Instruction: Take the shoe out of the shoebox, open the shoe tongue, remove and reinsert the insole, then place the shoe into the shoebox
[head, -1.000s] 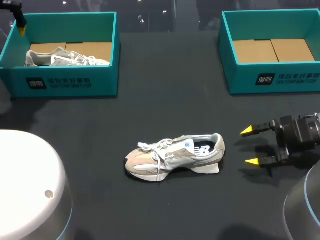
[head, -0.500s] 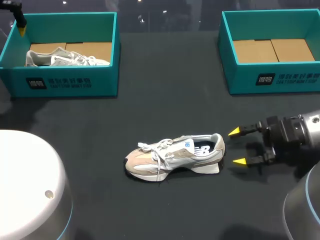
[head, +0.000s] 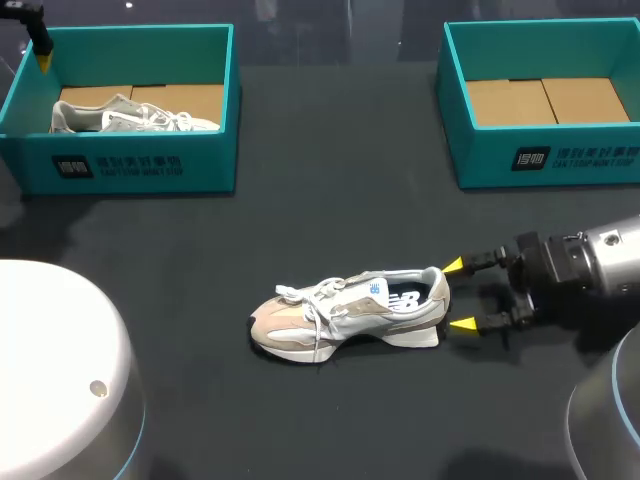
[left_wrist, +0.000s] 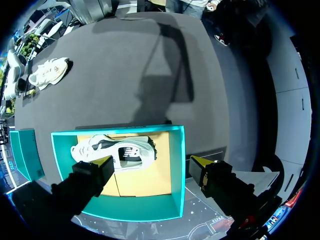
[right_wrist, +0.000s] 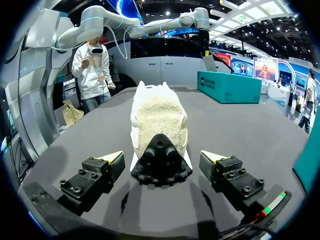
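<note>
With my right gripper (head: 458, 295) spread and the heel of the shoe (head: 350, 312) just ahead of its tips, I judged the heel grasp in hand, needing a short advance, then closing.

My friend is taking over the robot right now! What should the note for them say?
Right gripper: open, at the heel of the shoe lying on the table, not gripping it.
Left gripper: open, above the left shoebox, which holds a second shoe.
Right shoebox: no shoe inside.
Done: one shoe is out on the table.
Left to do: open the tongue, remove and reinsert the insole, box the shoe.
</note>
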